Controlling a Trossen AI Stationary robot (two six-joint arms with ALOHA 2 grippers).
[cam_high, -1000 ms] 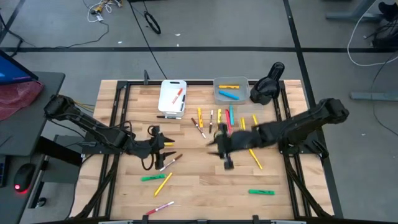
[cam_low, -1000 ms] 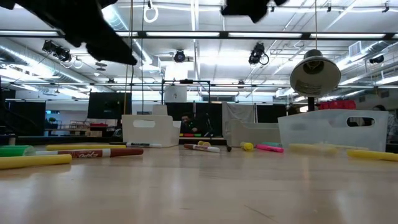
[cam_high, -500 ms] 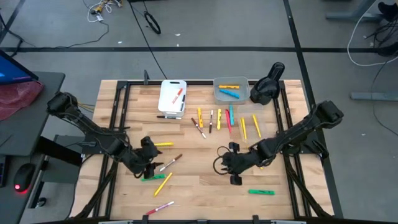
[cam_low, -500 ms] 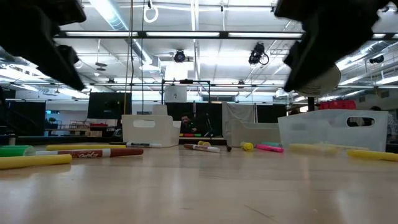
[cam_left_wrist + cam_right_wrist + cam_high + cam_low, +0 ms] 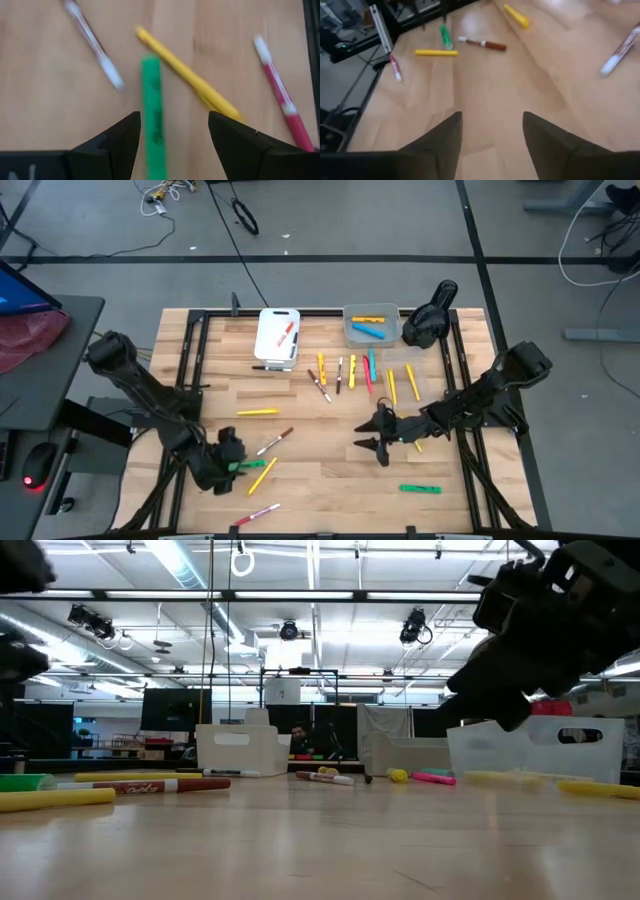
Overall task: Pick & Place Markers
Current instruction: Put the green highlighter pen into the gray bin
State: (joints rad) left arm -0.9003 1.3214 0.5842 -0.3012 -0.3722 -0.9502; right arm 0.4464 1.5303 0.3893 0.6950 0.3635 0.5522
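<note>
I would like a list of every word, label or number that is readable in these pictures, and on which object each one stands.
None can be read for certain.
Red-brown marker, low view: dark script on its barrel, too blurred to read.
Green marker, left wrist view: dark print along its barrel, blurred.
White bin and grey bin, high view: no lettering visible.

Markers along the far side of the wooden table (image 5: 320, 840)

A yellow marker (image 5: 55, 799), a green one (image 5: 22, 781) and a red-brown one (image 5: 145, 785) lie at left. A white bin (image 5: 243, 750) and a clear bin (image 5: 535, 747) stand behind. A dark arm (image 5: 545, 625) hangs at upper right.
</note>
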